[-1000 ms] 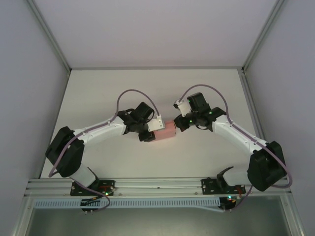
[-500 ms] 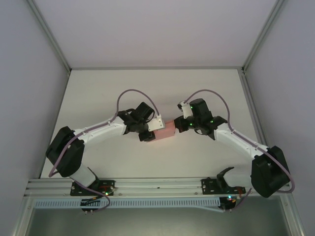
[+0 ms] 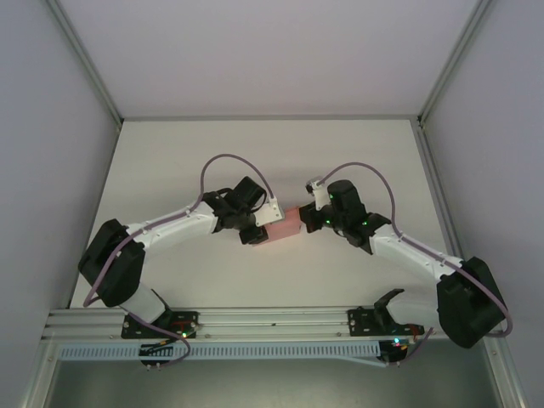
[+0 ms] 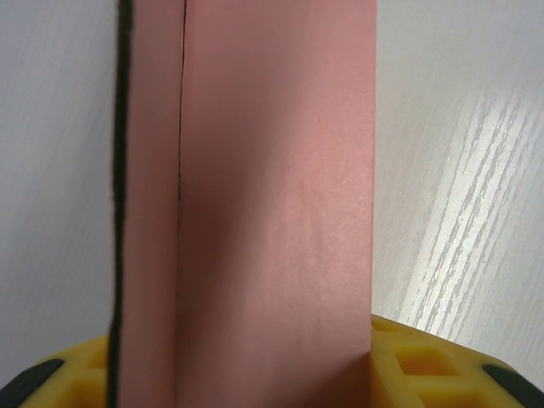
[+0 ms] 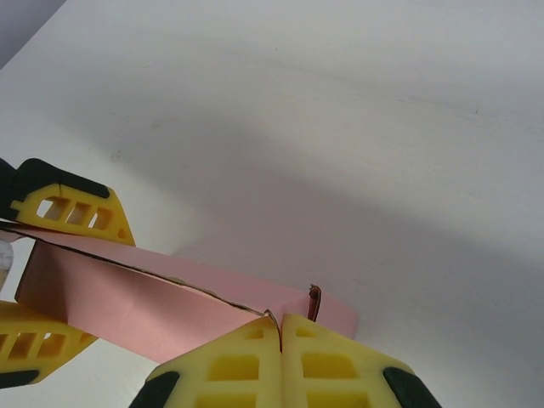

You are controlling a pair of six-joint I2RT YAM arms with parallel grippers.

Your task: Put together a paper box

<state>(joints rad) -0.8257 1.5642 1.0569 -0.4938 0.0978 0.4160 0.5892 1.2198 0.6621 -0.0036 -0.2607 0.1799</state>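
**Left clamps box, right shut at its end**

Left gripper (image 3: 257, 229) — fingers (image 5: 78, 208) part open, one pad on each side of the pink box (image 4: 272, 212), clamped on it. Right gripper (image 5: 279, 327) — fingers pressed together, tips against the box's other end, just beside a small upright flap (image 5: 314, 302). Can't tell if any paper is pinched between them. The box is folded up with a seam (image 4: 180, 170) along one face. It lies over mid-table (image 3: 195, 153), between the two grippers.
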